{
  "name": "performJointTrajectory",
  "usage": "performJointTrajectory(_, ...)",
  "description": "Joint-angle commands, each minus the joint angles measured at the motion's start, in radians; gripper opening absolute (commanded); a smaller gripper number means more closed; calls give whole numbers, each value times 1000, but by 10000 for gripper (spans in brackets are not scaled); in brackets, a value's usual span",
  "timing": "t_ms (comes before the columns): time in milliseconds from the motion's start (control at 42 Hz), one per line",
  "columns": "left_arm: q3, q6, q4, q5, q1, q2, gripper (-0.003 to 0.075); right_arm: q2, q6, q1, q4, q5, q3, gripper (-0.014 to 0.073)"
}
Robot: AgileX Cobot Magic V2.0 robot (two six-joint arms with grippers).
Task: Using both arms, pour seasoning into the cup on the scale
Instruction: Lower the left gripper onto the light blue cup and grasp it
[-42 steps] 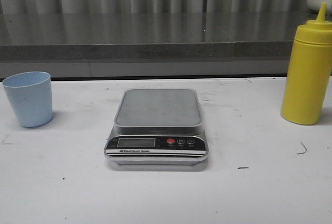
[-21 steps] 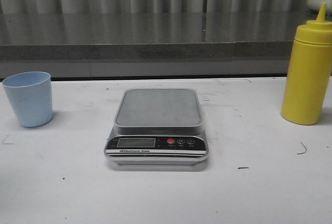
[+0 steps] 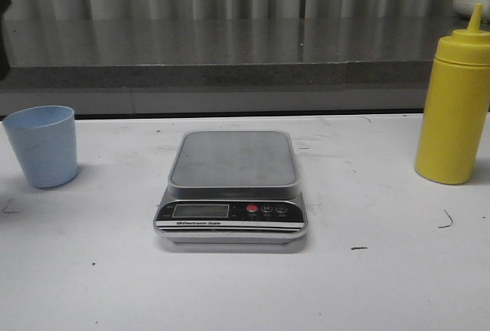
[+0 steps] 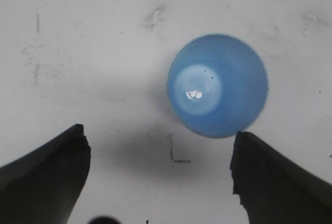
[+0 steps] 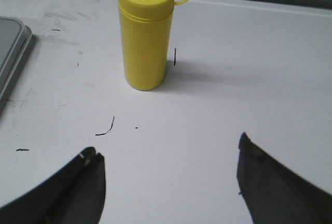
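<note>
While both grippers' jaws gape wide, left gripper (image 4: 158, 175) above cup (image 4: 218, 85), right gripper (image 5: 168, 175) before seasoning (image 5: 144, 33), neither touching

Only the fingertips of the two arms can be seen. The left gripper (image 4: 158, 175) shows two matte black, wedge-shaped fingers (image 4: 44, 175) with rough, chipped inner edges. The right gripper (image 5: 168, 182) has similar dark grey-black tapered fingers (image 5: 275, 185), one bearing a small pale nick near its tip.
</note>
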Motion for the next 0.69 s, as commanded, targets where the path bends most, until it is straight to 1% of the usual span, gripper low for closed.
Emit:
performJointTrajectory(0,-79,-3,-3,-37,-13,39,544,6,-12,-7,-12,-60,-29,552)
performJointTrajectory(190,-160,-3,-3,-32,-13,166,544,6,-12,-7,-12,-60,-29,552)
performJointTrajectory(333,-189,-3,0,-46,-13,223,543,6,-12,-7,-12,-60,-29,552)
performJointTrajectory(381,-189,-3,0,-53,-13,239,531,6,-12,-7,-12,-60,-29,552)
performJointTrajectory(476,-189,-3,0,-53,-13,253,455,6,-12,-7,-12,-60,-29,552)
performJointTrajectory(595,-189,-3,0,-48,-13,257,309,6,-12,-7,-12,-60,-29,552)
performJointTrajectory(667,-189,-3,0,-48,-13,257,240,6,-12,-7,-12,-60,-29,552)
